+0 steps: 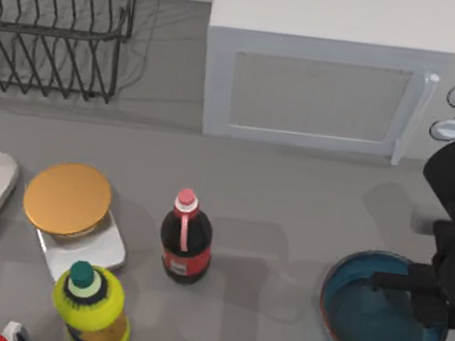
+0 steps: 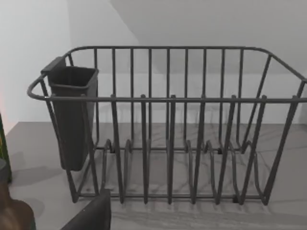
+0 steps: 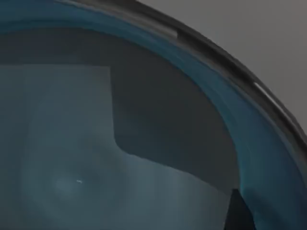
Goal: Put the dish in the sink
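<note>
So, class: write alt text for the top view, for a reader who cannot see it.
The right gripper reaches over the blue dish at the table's right. A cola bottle, a golden disc and a yellow bottle stand left; a microwave and wire rack sit behind.

Dish point(image 1: 365, 330) glossy glazed; rack point(image 2: 168, 134) dark wire.

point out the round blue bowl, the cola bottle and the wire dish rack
round blue bowl point(image 1: 367, 318), top view, inner floor
cola bottle point(image 1: 185, 248), top view, dark body
wire dish rack point(image 2: 168, 99), left wrist view, front rail
</note>
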Tool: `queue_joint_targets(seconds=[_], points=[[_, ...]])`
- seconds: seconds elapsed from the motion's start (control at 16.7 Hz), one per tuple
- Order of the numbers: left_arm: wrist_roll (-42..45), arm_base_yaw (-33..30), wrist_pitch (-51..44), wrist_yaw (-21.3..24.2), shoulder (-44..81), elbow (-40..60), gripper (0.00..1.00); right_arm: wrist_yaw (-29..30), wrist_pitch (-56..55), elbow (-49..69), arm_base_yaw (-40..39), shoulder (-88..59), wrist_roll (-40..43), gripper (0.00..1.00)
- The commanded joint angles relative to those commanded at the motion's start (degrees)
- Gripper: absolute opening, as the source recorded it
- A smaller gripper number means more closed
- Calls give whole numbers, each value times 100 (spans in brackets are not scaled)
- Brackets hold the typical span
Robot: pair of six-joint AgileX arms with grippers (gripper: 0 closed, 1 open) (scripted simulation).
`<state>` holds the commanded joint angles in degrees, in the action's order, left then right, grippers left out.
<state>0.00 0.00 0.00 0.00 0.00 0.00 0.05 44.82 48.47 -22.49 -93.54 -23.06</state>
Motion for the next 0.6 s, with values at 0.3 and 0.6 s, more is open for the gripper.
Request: queue_joint_targets(seconds=[0.3,0.6], points=[[0,0,0,0,0,0,100,2,1278,1031,4,233,-5,0],[0,0,0,0,0,0,100,1,3069,2269,29,631,28,0]])
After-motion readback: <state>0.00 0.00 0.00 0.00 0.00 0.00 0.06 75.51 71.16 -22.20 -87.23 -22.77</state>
